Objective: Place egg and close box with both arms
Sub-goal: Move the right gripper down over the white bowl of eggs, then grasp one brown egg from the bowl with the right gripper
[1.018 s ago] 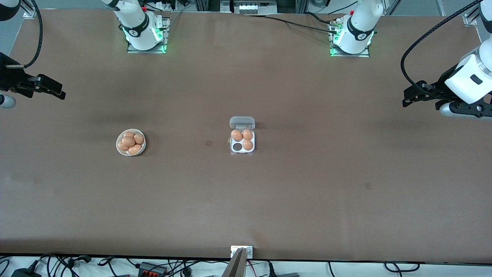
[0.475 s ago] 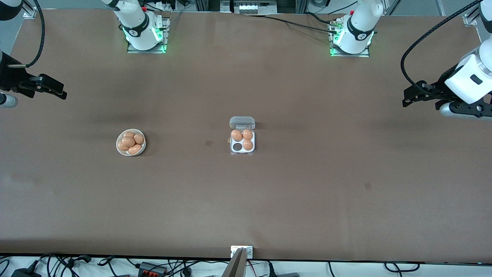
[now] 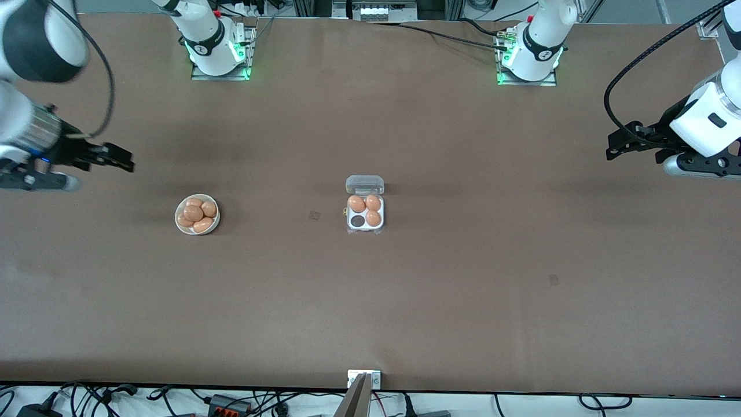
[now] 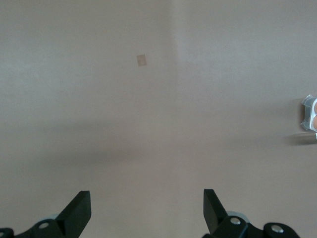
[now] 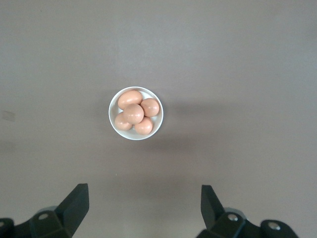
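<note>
Right gripper [image 3: 118,164] hangs wide open, empty, over bare tabletop [image 3: 440,301] near my bowl of eggs [image 3: 197,214]. Left gripper [image 3: 620,146] waits, spread wide. Box [image 3: 365,212] mid-tabletop: lid up, three eggs, one cup vacant.

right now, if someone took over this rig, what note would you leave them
Right tool: open, empty, up over the table at the right arm's end, short of the bowl.
Left tool: open, empty, waiting over the left arm's end.
Bowl holds five eggs.
Box sits mid-table, clear lid open; three cups hold eggs, one cup empty.
Done: nothing picked up at this point.
Left: take an egg from the bowl, set it in the empty cup, close the lid with both arms.
</note>
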Controlling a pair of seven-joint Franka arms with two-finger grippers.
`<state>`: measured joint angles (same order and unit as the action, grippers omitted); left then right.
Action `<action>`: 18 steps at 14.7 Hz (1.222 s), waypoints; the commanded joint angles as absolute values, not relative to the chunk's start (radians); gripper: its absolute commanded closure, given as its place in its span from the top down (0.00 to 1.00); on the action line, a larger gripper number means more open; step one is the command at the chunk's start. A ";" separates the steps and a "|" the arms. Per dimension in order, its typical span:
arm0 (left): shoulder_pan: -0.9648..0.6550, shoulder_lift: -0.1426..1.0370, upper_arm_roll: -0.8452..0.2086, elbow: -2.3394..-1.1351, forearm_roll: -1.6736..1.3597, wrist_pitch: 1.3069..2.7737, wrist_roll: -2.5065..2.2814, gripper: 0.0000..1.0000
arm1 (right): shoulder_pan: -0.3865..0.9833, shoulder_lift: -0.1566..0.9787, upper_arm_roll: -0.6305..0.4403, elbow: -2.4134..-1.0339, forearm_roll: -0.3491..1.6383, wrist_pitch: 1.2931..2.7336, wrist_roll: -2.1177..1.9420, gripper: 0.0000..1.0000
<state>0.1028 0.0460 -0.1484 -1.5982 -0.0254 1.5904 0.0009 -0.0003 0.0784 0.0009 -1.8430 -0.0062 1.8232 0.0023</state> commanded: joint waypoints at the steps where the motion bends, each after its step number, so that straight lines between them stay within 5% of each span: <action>1: 0.110 0.015 -0.178 -1.608 -0.003 1.568 -0.015 1.00 | 0.026 0.147 0.003 -1.861 -0.021 1.909 0.021 1.00; 18: 0.115 0.018 -0.178 -1.603 -0.003 1.566 -0.014 1.00 | 0.075 0.462 0.003 -1.861 -0.011 2.068 0.100 1.00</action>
<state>0.1047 0.0349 -0.1673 -1.5982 -0.0215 1.5764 -0.0054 0.0820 0.4500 -0.0005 -1.8655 -0.0061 2.0525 0.0850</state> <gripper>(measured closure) 0.000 0.000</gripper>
